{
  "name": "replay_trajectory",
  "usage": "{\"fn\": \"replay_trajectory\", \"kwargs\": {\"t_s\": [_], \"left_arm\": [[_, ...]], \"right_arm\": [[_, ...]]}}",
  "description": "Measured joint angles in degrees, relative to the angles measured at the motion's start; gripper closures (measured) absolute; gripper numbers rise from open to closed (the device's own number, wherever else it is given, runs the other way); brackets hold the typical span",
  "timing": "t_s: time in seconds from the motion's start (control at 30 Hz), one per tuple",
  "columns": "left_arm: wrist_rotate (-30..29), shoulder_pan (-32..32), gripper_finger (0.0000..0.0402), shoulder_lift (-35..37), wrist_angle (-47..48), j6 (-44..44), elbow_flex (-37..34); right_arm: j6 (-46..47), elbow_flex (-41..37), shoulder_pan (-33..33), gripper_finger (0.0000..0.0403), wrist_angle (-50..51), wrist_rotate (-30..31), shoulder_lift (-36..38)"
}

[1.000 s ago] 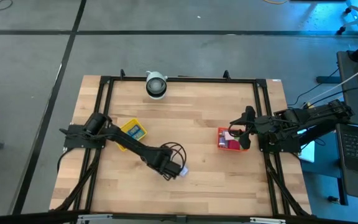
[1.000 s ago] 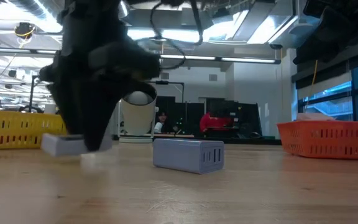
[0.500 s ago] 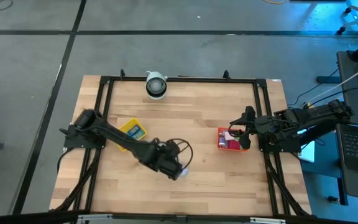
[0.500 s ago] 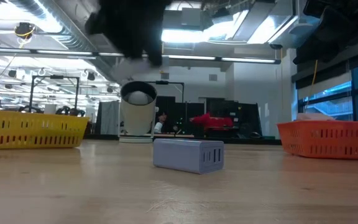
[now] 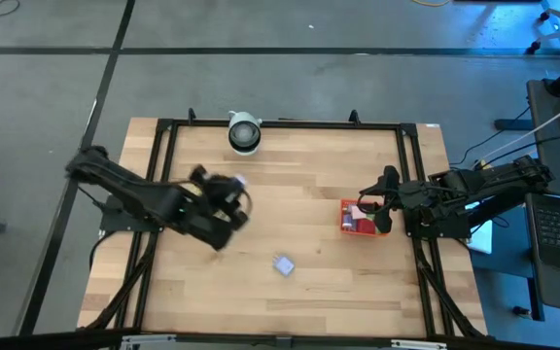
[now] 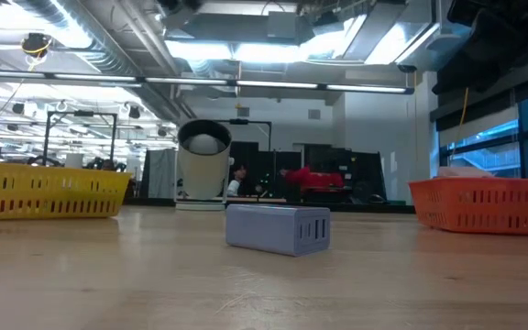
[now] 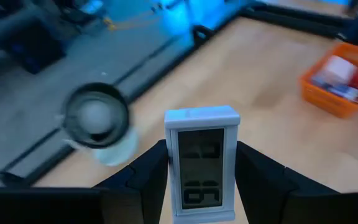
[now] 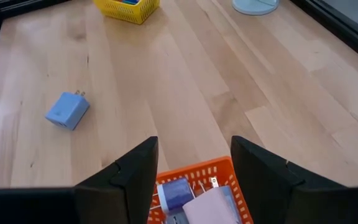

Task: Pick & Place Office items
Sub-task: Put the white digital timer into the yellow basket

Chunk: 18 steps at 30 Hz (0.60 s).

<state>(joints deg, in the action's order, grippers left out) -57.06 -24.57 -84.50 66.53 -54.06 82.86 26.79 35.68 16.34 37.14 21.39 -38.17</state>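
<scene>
- High view: the left tool [image 5: 224, 185] is over the left-centre of the surface [image 5: 309, 165], raised above the yellow tray [image 5: 209, 203], which its arm largely hides. Judged: it is carrying an item toward that tray.
- High view: a pale blue plug adapter [image 5: 283, 264] lies alone on bare wood, well apart from both trays and not yet sorted.
- High view: the right tool [image 5: 385, 206] waits at the right edge of the red-orange tray [image 5: 344, 216], which holds pink and blue items.
- High view: the white-and-grey cylinder [image 5: 244, 132] stands at the far edge, clear of the work.
- Low view: the adapter sits flat mid-surface; the yellow tray is left of it, the red-orange tray right, the cylinder behind. No tool reaches surface height here.
- Left wrist view: the left tool's fingers [image 7: 143, 176] are closed against both sides of a white digital clock [image 7: 201, 163], held upright with its display facing the camera. The side grip keeps it square for lowering, in my judgement.
- Right wrist view: the right tool's fingers [image 8: 131, 171] stand wide apart, holding nothing, well above the red-orange tray's rim; parked there, it is placed for a further drop or pick.
</scene>
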Motion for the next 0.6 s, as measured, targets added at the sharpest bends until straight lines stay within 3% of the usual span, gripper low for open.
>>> {"fn": "replay_trajectory", "kwargs": {"t_s": [0.13,0.3,0.5,0.6], "left_arm": [[-3.75,0.43,0.0240,11.79,-6.93,3.11,-12.24],[-3.25,2.90,0.0240,28.06,-25.92,17.14,-28.66],[10.34,7.01,0.0240,44.56,-51.93,34.90,-47.25],[16.65,10.05,0.0238,50.15,-54.38,35.76,-52.61]], "right_arm": [[0.01,0.00,0.02,0.0199,-0.65,0.01,0.00],[0.28,0.00,0.02,0.0199,-1.94,0.22,0.00],[0.23,0.00,0.00,0.0199,-3.74,2.01,-0.02],[0.22,0.00,0.00,0.0199,-4.38,2.16,-0.02]]}}
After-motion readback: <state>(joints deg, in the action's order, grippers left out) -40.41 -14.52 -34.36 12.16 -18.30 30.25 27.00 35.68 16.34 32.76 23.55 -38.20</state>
